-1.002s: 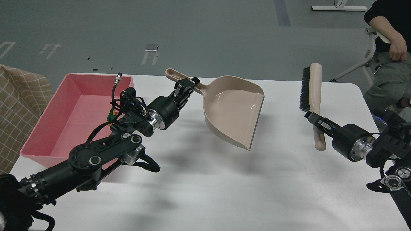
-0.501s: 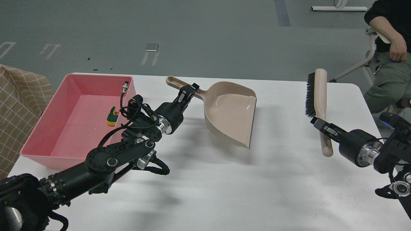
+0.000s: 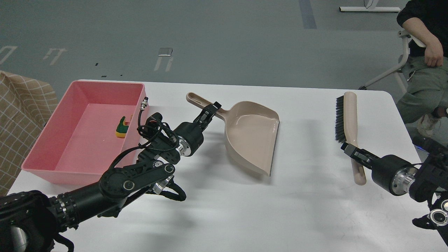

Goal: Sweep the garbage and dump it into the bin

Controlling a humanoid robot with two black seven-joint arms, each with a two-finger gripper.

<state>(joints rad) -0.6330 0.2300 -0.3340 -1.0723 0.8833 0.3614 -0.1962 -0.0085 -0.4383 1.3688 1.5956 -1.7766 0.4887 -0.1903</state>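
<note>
The left gripper point(image 3: 209, 112) is clamped on the neck of the beige dustpan point(image 3: 250, 134), whose handle points toward 10 o'clock while its wide mouth faces about 4 o'clock, resting low on or just above the white table point(image 3: 245, 210). The right gripper point(image 3: 353, 154) grasps the lower handle of the brush point(image 3: 346, 119), which lies along the 12-to-6 line with its dark bristles facing 9 o'clock. The pink bin point(image 3: 52, 147) sits at the table's 9 o'clock side, and inside it the yellow sponge point(image 3: 121, 128) with green backing lies near the right wall; the bread is not clearly visible, perhaps hidden behind that wall or the arm. The pan's scoop looks empty, so the dumping appears done and both tools seem ready to be set down. The dustpan is likely light, stiff and smooth plastic, apt to slide on the tabletop, and best held at the narrow neck where it is gripped now. The sponge should be soft and nearly weightless, easy to flick. The brush is rigid, and its handle end gives the surest hold.
</note>
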